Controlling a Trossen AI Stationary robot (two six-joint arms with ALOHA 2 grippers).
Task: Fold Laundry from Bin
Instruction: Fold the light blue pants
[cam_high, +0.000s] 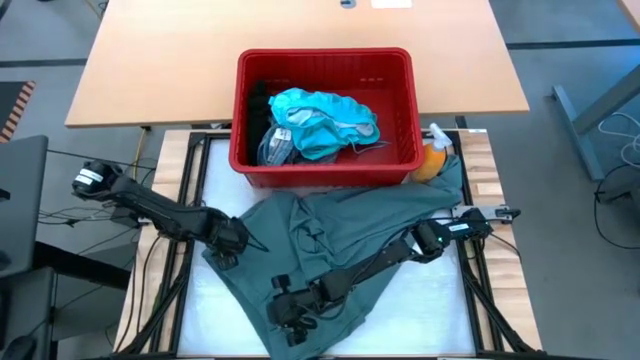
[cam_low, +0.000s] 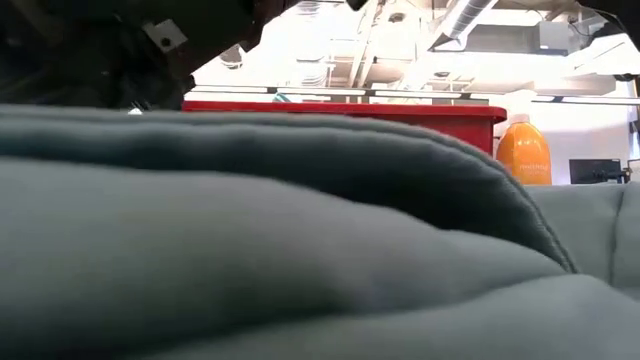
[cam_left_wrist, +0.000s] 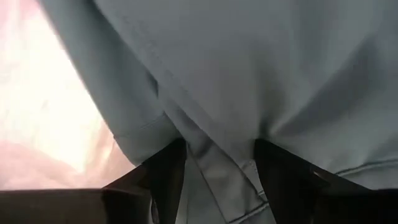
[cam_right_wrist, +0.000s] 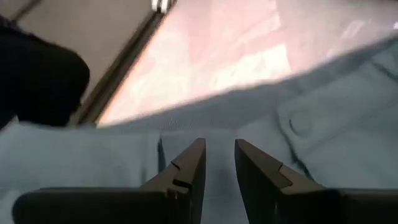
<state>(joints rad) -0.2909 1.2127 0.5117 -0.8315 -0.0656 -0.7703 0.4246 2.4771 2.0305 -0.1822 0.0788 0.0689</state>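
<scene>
A dull grey-green garment (cam_high: 345, 225) lies spread and rumpled on the table in front of the red bin (cam_high: 325, 56); it fills the low view (cam_low: 300, 250). The bin holds bright teal cloth (cam_high: 325, 120), with black and striped pieces beside it. My left gripper (cam_high: 228, 245) is at the garment's left edge, pointing down, part open over a fold (cam_left_wrist: 217, 165). My right gripper (cam_high: 290, 318) reaches across to the garment's near part, fingers close together with cloth between them (cam_right_wrist: 219, 168). My left gripper has its two fingers parted over a fold at the garment's left edge (cam_left_wrist: 214, 149), from above. The cloth lies loose beneath the gap. The rest of the garment lies on the table. My right gripper holds the garment's near part (cam_right_wrist: 219, 177) between its narrow-set fingers (cam_right_wrist: 186, 168), slanting down from the table's right. One layer or several cannot be told.
An orange spray bottle (cam_high: 433, 160) stands by the bin's right near corner, partly against the garment, and shows in the low view (cam_low: 524, 150). A wooden table (cam_high: 150, 60) lies beyond the bin. Bare white tabletop (cam_high: 200, 310) shows near left.
</scene>
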